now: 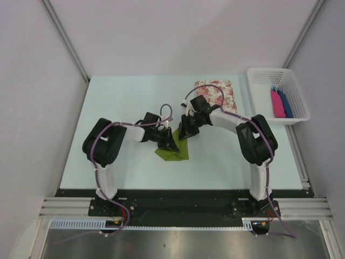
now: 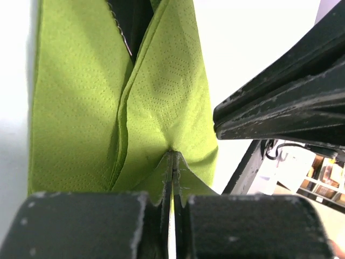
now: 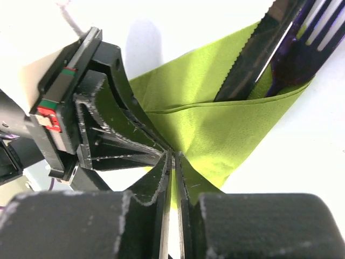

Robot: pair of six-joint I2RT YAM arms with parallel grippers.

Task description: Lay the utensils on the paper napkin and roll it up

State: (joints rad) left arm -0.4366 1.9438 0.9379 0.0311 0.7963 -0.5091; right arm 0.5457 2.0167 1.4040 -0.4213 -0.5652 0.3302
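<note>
Fingers point(image 2: 81, 226) of the left gripper point(image 1: 171, 141) are pressed together on a raised fold of the paper napkin point(image 1: 173, 153), which lies part-folded at centre frame in the overhead view, between the two arms. Just to its right, the right gripper point(image 1: 186, 132) holds its jaws narrow, just above the sheet. Tucked inside the fold, at upper right of the right wrist view, are the utensils point(image 3: 253, 54), a serrated knife and a fork. Thin and soft, the paper looks likely to crease or tear under a hard tug. The doubled edges seem the safest place to grip, while the light, stiff cutlery could slide out. Farther right on the pale green table point(image 1: 124, 97) sit a floral mat point(image 1: 226, 98) and a white basket point(image 1: 269, 70), with plain partition walls around
</note>
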